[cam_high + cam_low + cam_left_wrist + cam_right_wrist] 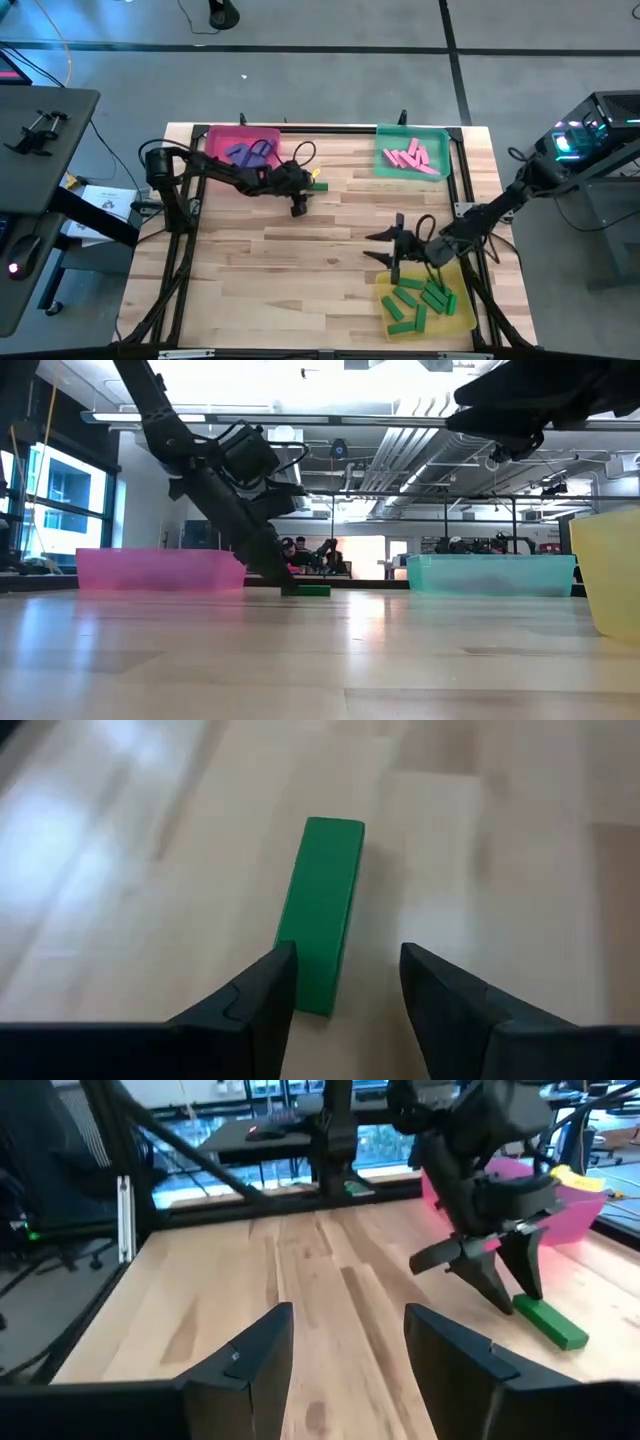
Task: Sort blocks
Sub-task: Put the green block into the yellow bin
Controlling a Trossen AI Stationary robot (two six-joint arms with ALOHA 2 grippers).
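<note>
One green block (318, 186) lies flat on the table near the pink tray (215, 135), which holds blue-purple blocks (247, 153). My left gripper (345, 985) is open and low over the green block (322, 910). Its fingers stand on either side of the block's near end. The right wrist view shows them slanting down onto that end of the block (550, 1323). My right gripper (390, 247) is open and empty above the table beside the yellow tray (468, 318). Several green blocks (420, 300) lie in that tray. Pink blocks (410, 158) lie in the teal tray (385, 135). My left gripper has one finger (270, 985) close against the long side of the green block's near end (312, 1000), and the other finger stands apart from it. I cannot tell whether the finger touches the block. The block lies flat on the table.
The three trays sit at the table's far left, far right and near right. Bare wood lies between them across the middle (300, 260). A black frame (460, 190) runs along the table's edges. A desk (40, 130) stands left of the table.
</note>
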